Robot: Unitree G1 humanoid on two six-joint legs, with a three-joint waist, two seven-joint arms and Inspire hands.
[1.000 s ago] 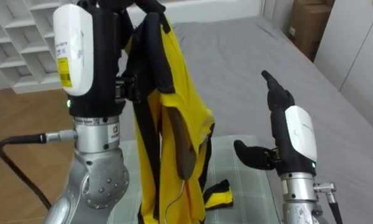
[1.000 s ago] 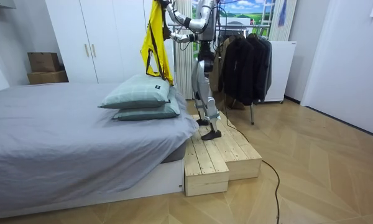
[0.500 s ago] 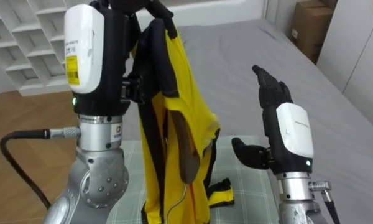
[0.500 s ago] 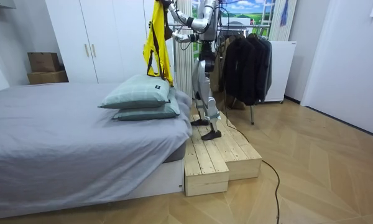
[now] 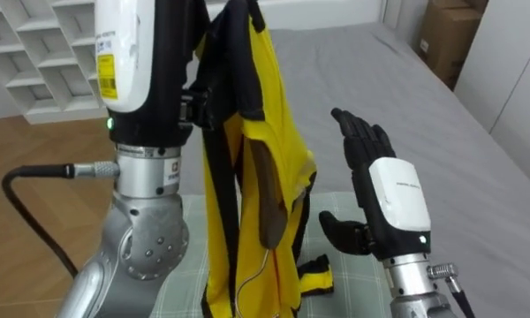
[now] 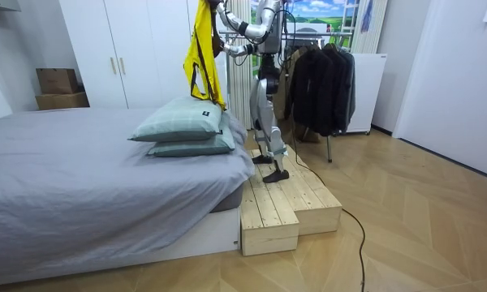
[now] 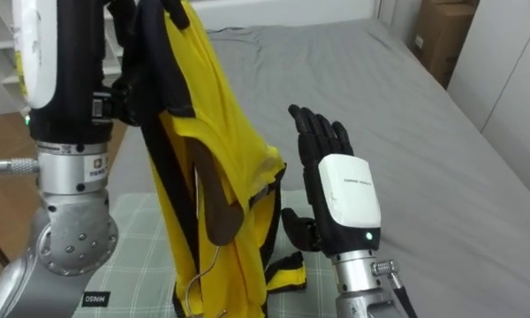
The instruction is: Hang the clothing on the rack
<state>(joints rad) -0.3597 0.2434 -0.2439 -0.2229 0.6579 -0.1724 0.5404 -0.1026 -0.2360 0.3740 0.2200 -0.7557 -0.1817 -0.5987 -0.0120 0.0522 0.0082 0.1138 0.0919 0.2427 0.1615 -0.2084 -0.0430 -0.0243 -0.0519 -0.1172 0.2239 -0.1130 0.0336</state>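
Fingers (image 5: 360,141) of right hand (image 5: 396,199) spread, near yellow garment (image 5: 278,132), hanging from left hand (image 5: 132,53)

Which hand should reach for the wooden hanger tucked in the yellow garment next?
Probably right. The right hand is open and free beside the wooden hanger; the left hand is raised with the yellow garment hanging by it.

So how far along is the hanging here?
Done: the yellow shirt is held up over the pillows, dangling from the raised left hand. In hand: a brown hanger sits in its folds; the open right hand waits beside. Left: carrying it to the rack behind the robot.
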